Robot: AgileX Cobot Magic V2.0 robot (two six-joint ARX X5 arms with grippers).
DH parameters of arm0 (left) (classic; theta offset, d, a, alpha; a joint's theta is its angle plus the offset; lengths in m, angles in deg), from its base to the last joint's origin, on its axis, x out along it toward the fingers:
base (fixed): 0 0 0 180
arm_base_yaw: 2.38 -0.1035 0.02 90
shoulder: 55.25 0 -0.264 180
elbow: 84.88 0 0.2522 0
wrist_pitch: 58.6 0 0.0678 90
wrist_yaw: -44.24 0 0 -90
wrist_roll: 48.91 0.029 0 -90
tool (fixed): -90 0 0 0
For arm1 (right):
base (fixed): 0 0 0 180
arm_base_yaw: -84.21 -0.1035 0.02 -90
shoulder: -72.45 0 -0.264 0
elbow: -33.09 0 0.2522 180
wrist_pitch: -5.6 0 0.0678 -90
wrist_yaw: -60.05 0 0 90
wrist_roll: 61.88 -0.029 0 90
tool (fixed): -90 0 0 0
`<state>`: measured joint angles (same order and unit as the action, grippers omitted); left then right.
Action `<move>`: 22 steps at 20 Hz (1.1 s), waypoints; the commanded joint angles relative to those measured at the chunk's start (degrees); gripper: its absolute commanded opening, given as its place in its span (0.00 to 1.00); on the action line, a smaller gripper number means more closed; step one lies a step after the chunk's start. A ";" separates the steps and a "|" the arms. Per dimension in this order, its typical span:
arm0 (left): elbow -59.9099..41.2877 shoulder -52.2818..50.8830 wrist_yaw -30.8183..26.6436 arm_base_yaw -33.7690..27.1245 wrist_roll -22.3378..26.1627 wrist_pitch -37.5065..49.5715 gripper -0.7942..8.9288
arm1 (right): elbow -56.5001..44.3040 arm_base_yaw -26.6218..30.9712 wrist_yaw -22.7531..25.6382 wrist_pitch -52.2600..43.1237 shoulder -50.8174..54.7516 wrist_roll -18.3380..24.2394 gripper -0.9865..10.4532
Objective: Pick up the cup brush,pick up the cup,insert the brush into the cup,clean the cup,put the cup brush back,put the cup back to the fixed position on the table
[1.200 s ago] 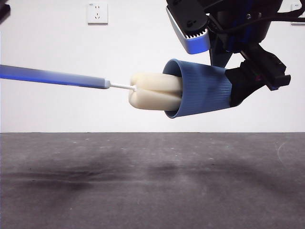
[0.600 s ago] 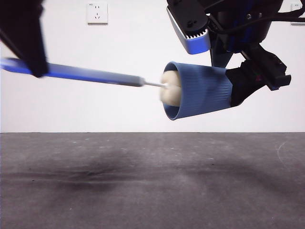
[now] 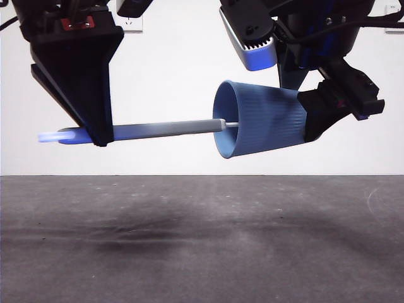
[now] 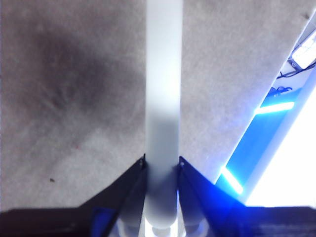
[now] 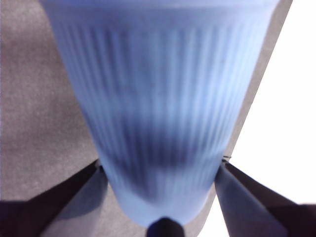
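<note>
Left gripper (image 4: 162,165) is clamped tight on the cup brush (image 3: 165,129) handle, jaws closed down to the width of the grey stick w/ no gap on either side in the left wrist cam. The grip sits near the back end of the handle, only a short glowing stub pokes out behind the jaws on the side away from the cup (image 3: 259,120).

Right gripper (image 5: 160,170) is grasping the cup near its base, jaws spread wide, one on each side of the ribbed wall, both touching it. Cup is held up in the air well above the table (image 3: 202,240), lying roughly sideways w/ the mouth facing the brush hand.

Inside the cup: the brush's front end goes in through the rim, thin white neck visible just inside the mouth. Sponge head is hidden by the blue wall, so can't tell how deep it sits. Handle runs nearly level from the left jaws to the cup rim.

There's a wall socket (image 3: 130,25) behind the left arm, mostly covered.
</note>
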<state>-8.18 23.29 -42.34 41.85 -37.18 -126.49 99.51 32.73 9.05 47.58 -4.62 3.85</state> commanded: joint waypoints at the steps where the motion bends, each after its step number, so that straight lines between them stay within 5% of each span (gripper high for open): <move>1: 0.13 0.11 -0.44 -0.46 -1.29 -1.27 0.07 | -0.15 -0.35 -0.55 0.63 -0.50 -1.66 0.08; 10: 0.13 -5.29 -7.61 -2.34 -1.22 -10.84 0.07 | -0.15 -0.26 -1.22 2.29 -0.50 -3.43 0.08; 22: 0.11 -14.82 -7.91 -8.66 -1.20 -20.41 0.07 | -0.15 -0.24 -1.09 2.29 -0.50 -7.43 0.08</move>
<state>-8.18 8.61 -50.14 33.37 -37.66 -146.88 99.51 32.56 7.74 50.03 -4.62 -2.07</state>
